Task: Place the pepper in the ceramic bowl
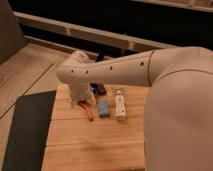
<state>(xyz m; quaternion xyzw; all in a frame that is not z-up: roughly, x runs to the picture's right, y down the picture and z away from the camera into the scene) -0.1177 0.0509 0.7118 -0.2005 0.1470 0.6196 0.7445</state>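
Single camera view, looking down past the robot's own arm point(115, 70) to a wooden bench point(95, 147). The pale arm comes in from the right, bends at a rounded joint at the far left, and drops toward the bench; the hand point(83, 100) sits at its lower end, above the far-left part of the bench, mostly covered by the wrist. Hand state: part open. The pepper point(89, 112) lies flat on the bench, orange-red and slender, slanting from far left to near right; its far end appears right by the hand in the view, and whether the two touch cannot be told. The bowl point(101, 90) is a dark shape just right of the wrist and just beyond the pepper, partly hidden by the arm; the pepper is outside it. A blue block point(103, 108) lies just right of the pepper, apart from it. A white bottle point(120, 106) lies on its side just right of the block, its long axis running near to far. A black mat point(27, 132) lies on the floor along the bench's left edge. The robot body point(180, 125) fills the right side of the view.
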